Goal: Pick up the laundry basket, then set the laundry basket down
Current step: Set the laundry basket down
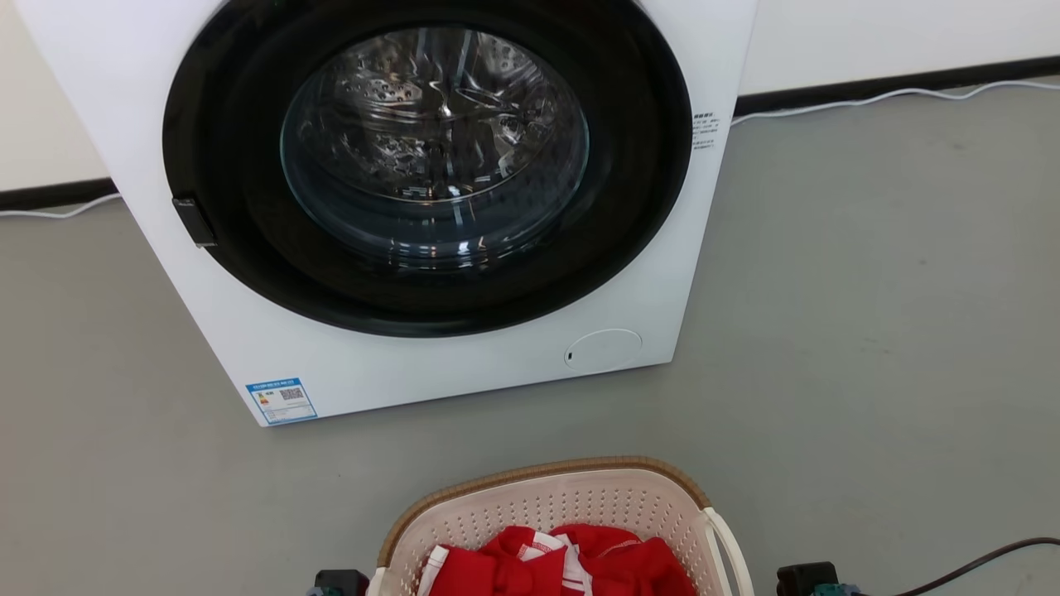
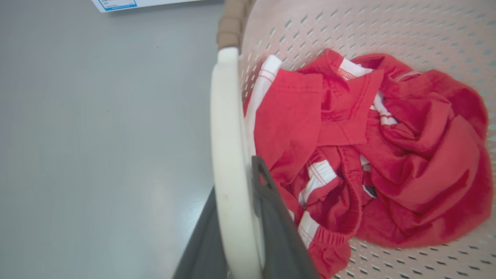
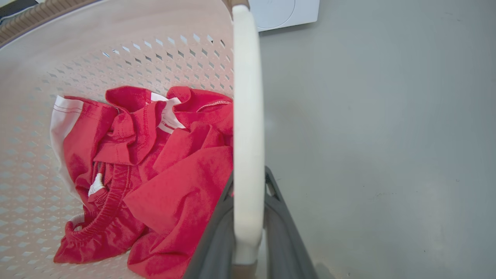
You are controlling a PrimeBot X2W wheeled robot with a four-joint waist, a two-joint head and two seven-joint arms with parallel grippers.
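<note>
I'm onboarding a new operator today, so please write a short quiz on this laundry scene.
1. True or false: the left gripper is shut on a white side handle of the cream perforated plastic laundry basket.
2. What lies in the basket? A) crumpled red-and-white clothes B) blue towels C) nothing
3. In a few words: what is the right gripper clamping?
Key: 1 true; 2 A; 3 the basket's other white handle.

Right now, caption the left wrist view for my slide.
Left gripper clamps the laundry basket's white handle beside red clothes.
</note>
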